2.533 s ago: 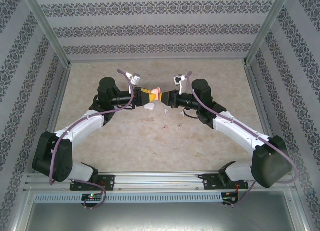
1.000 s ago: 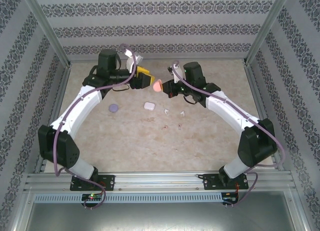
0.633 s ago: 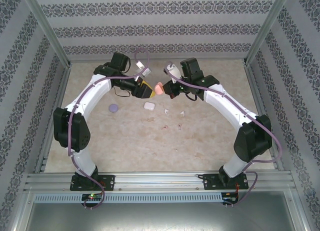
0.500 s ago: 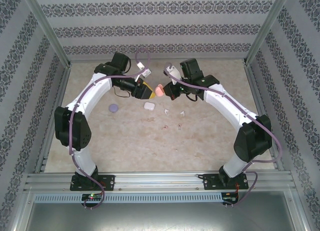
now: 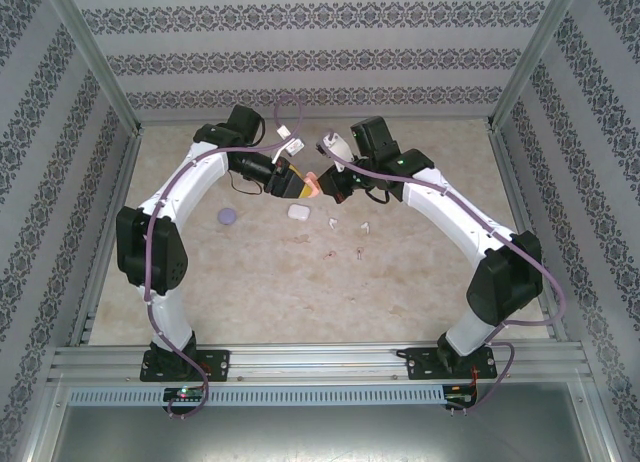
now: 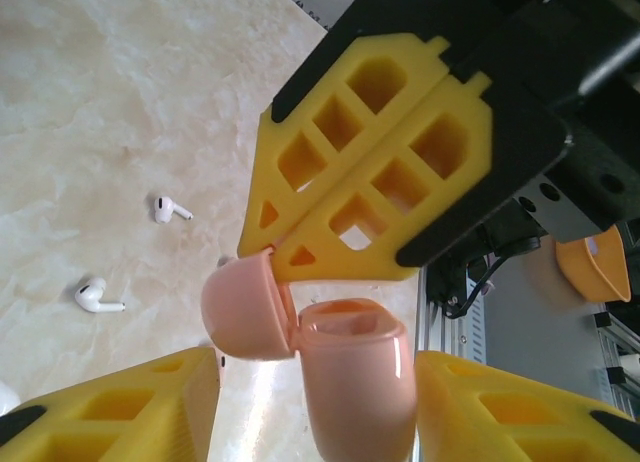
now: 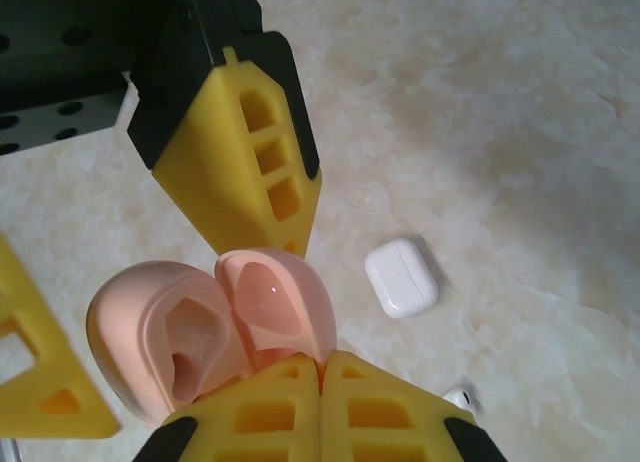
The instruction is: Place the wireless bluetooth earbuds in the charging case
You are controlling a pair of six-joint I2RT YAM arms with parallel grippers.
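Left wrist shows your right gripper [image 6: 262,257] pinched shut on the lid of the empty pink cover [image 6: 355,382], left gripper [image 6: 318,367] half-open around its body, earbuds [image 6: 98,297] loose beyond it.

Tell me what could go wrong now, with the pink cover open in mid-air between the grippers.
1. The right gripper appears to pinch the open pink cover by its lid edge alone; it could slip or twist free.
2. The left gripper straddles the cover body; squeezing might snap the lid shut or knock it loose.
3. A dropped cover could scatter the white earbuds on the table below.
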